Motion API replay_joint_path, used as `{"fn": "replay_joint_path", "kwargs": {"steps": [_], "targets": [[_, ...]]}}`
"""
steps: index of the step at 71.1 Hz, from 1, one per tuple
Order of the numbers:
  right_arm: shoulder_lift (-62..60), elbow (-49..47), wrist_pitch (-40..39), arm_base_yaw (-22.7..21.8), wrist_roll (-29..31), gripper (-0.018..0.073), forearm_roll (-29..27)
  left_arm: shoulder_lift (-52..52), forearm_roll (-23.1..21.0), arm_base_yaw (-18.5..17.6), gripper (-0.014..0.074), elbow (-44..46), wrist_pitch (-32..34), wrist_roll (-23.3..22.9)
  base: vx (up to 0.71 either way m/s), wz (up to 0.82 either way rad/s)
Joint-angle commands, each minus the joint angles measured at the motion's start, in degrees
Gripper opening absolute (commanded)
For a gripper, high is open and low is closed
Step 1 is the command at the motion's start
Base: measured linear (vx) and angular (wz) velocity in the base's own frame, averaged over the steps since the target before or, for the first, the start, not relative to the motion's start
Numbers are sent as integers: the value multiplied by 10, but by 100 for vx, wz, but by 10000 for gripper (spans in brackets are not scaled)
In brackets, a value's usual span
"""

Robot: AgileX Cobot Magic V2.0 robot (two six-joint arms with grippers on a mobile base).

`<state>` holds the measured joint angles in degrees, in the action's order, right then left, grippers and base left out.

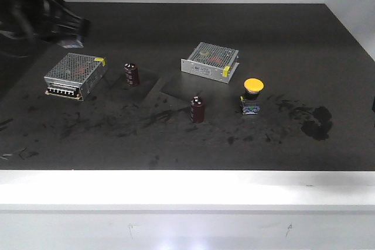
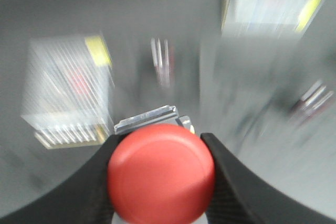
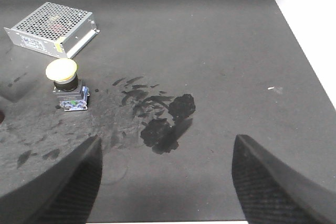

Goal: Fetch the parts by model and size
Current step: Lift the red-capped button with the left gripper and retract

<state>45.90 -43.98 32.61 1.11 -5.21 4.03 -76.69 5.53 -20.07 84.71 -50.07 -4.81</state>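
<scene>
L gripper (image 2: 160, 140) clenched on red-capped switch (image 2: 161, 174), cap toward cam; R gripper (image 3: 167, 141) gaped empty, yellow-capped switch (image 3: 62, 73) upright on table (image 3: 210, 51), upper left of its wrist frame, so R arm looked nearer.

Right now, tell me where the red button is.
The red button sits low centre in the left wrist view, held in the left gripper, a mesh metal box beyond it on the left.

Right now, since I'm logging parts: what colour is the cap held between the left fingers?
The cap is red; left wrist view shows it best.
</scene>
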Motion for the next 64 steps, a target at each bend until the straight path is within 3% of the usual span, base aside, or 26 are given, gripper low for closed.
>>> {"fn": "replay_joint_path", "kwargs": {"steps": [1, 28, 47, 64], "targets": [[-1, -19, -39, 0, 1, 505, 2, 71, 6, -3, -6, -37, 67, 0, 0, 0], [-1, -19, -67, 0, 2, 505, 6, 334, 0, -3, -6, -341, 244, 21, 0, 0], [-1, -19, -79, 0, 2, 505, 5, 487, -1, -3, -6, -448, 223, 19, 0, 0], [-1, -19, -69, 0, 1, 505, 2, 539, -1, -3, -6, -479, 223, 19, 0, 0]]}}
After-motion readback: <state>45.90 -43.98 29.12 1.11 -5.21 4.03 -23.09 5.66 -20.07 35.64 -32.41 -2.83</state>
